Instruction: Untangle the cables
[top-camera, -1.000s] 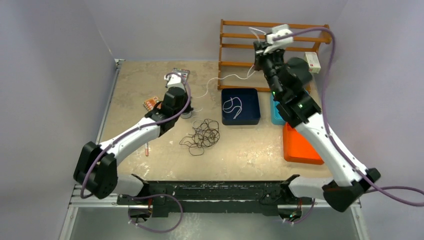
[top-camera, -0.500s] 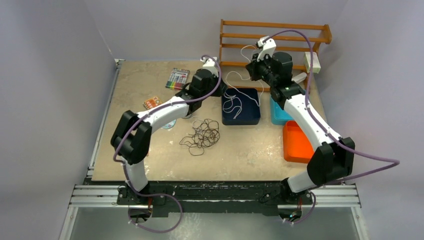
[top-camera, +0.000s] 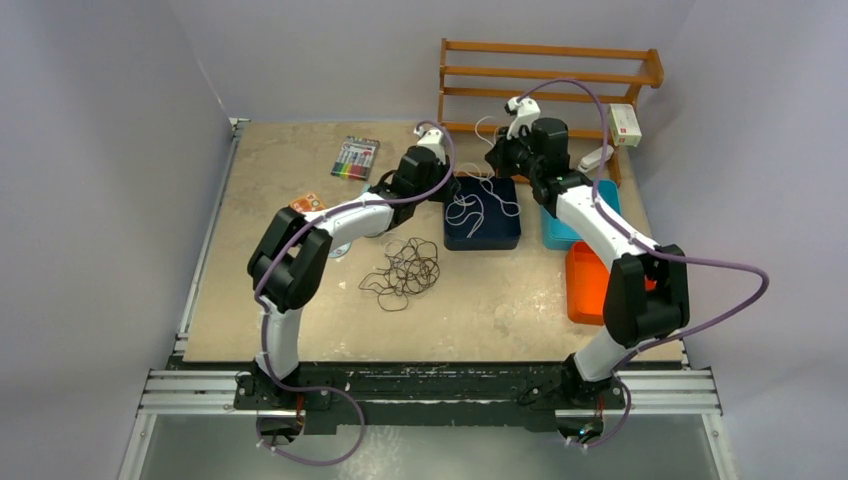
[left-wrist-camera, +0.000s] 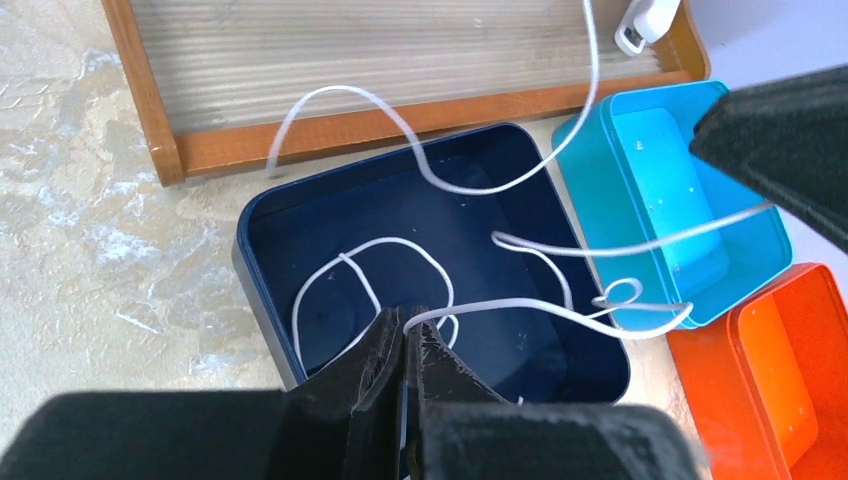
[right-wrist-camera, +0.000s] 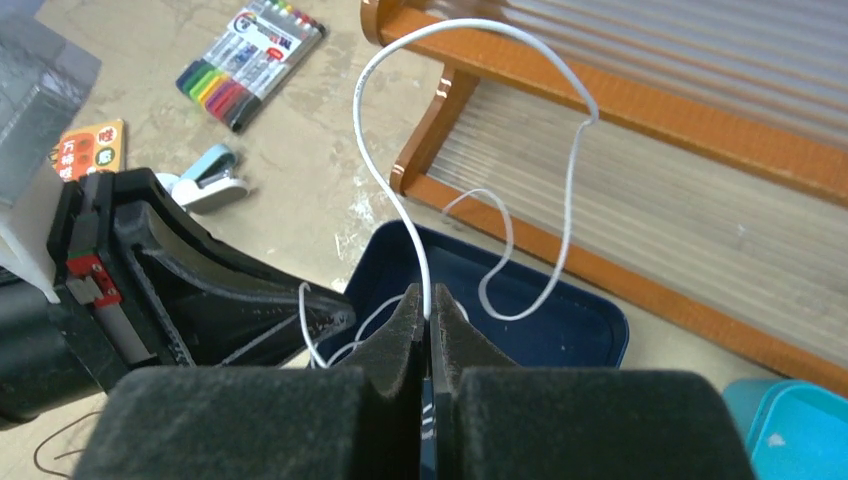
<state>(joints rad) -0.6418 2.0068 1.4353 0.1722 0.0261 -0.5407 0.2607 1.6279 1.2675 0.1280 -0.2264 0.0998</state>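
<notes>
One white cable (top-camera: 470, 208) lies in loops inside the dark blue tray (top-camera: 483, 245); a second white cable is held up between my grippers. My left gripper (left-wrist-camera: 408, 325) hangs over the tray's far left corner, shut on a bend of this white cable (left-wrist-camera: 560, 313). My right gripper (right-wrist-camera: 428, 300) is above the tray's far edge, shut on another stretch of this white cable (right-wrist-camera: 385, 170), which arcs up in front of the wooden rack. A tangle of dark cables (top-camera: 403, 272) lies on the table in front of the tray, apart from both grippers.
A wooden rack (top-camera: 548, 75) stands at the back. A light blue tray (top-camera: 555, 230) and an orange tray (top-camera: 592, 285) sit right of the dark blue one. A marker pack (top-camera: 355, 157), a small card (top-camera: 305, 204), a stapler (right-wrist-camera: 205, 180) and a white box (top-camera: 625, 124) lie around.
The left gripper has swung right to the dark blue tray. The right gripper has come down from the rack top toward the tray. More of the held white cable now sags into the tray.
</notes>
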